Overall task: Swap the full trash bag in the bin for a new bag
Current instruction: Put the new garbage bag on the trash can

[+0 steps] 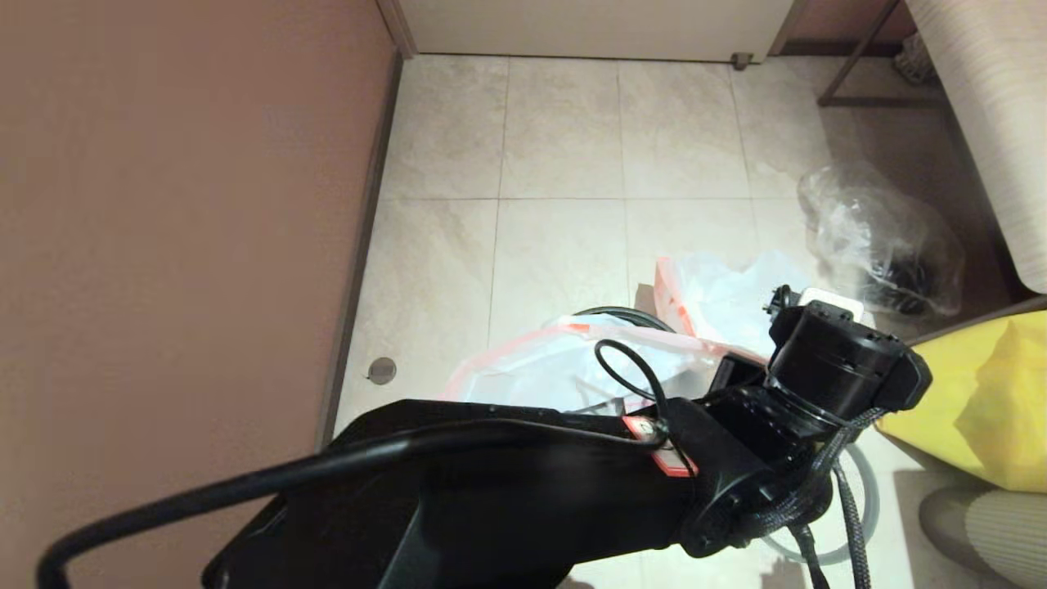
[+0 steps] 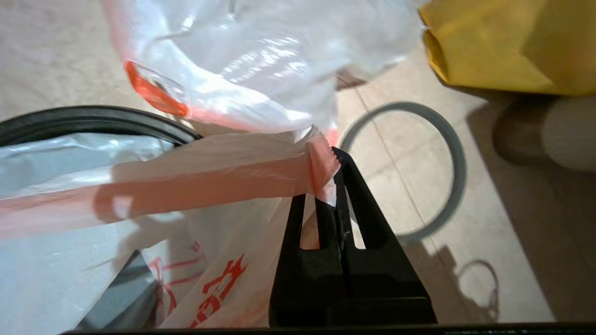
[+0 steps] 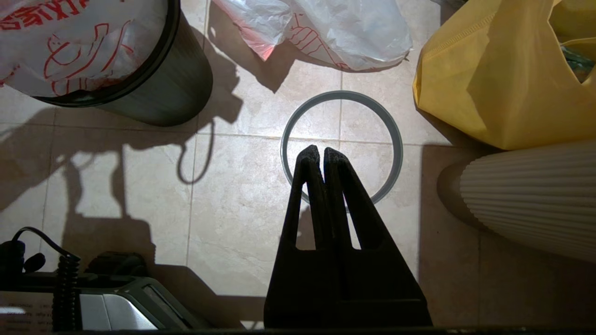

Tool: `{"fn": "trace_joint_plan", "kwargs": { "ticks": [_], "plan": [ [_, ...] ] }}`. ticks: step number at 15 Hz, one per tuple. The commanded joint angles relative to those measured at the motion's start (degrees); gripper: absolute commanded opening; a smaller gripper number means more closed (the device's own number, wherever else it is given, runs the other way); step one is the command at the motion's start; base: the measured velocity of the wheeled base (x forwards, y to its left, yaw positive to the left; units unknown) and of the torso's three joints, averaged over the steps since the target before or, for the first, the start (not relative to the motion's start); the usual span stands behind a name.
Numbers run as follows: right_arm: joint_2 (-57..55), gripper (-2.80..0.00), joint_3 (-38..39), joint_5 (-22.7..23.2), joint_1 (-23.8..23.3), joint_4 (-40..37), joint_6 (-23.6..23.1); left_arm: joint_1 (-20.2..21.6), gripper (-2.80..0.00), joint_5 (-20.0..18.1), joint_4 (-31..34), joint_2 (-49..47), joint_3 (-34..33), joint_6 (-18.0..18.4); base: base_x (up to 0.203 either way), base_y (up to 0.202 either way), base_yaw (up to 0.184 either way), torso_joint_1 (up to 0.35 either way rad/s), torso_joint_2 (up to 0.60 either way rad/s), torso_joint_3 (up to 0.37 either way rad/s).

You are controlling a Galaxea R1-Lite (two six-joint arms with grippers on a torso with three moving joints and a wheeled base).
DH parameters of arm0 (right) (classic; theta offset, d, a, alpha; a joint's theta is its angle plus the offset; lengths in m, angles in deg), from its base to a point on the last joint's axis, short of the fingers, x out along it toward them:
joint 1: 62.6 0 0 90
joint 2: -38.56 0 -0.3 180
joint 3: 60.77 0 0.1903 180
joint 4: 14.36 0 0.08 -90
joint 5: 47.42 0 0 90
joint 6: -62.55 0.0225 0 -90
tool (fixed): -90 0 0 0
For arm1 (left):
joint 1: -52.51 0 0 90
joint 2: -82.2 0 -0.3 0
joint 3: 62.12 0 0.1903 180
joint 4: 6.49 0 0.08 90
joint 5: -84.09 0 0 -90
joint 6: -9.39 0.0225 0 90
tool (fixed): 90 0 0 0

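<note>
Pale stone floor tiles [image 1: 556,245] cover this small room, with a reddish-brown wall [image 1: 164,204] on one side and a light door [image 1: 589,24] at the far end. On the tiles stands the bin [image 3: 163,88], round and black. All places below are told from the bin.

Over its mouth lies the new bag [image 2: 139,186], thin and white with red writing. The left gripper [image 2: 333,160] hangs just beside the bin and pinches the pink edge of the new bag between its pressed-together fingers. Just behind the bin lies the full trash bag [image 1: 728,294], white and lumpy. A grey rim ring [image 3: 342,144] lies flat on the tiles near the bin. The right gripper [image 3: 316,153] hangs above that ring, its fingers pressed together on nothing. Past the ring sits a yellow sack [image 3: 503,79]. Farther off lies a clear bag [image 1: 883,237] with dark stuff inside.
</note>
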Motion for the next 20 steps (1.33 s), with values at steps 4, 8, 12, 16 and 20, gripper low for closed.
{"fn": "trace_joint_plan", "kwargs": {
  "ticks": [4,8,12,16,20],
  "plan": [
    [-0.1,-2.8,0.0,0.0,0.0,0.0,0.0,0.2,-2.8,3.9,-5.3,-7.1,0.1,3.2,0.0,0.0,0.0,0.0,0.0,0.0],
    [-0.1,-2.8,0.0,0.0,0.0,0.0,0.0,4.2,-2.8,4.3,-8.9,-11.2,-0.2,3.3,0.0,0.0,0.0,0.0,0.0,0.0],
    [-0.1,-2.8,0.0,0.0,0.0,0.0,0.0,6.5,-2.8,5.4,-10.3,-12.7,-0.3,3.1,0.0,0.0,0.0,0.0,0.0,0.0],
    [-0.1,-2.8,0.0,0.0,0.0,0.0,0.0,4.2,-2.8,6.8,-10.6,-8.7,-1.1,1.5,0.0,0.0,0.0,0.0,0.0,0.0],
    [-0.1,-2.8,0.0,0.0,0.0,0.0,0.0,0.6,-2.8,7.7,-10.4,-4.9,-4.0,0.8,0.0,0.0,0.0,0.0,0.0,0.0]
  ]
}}
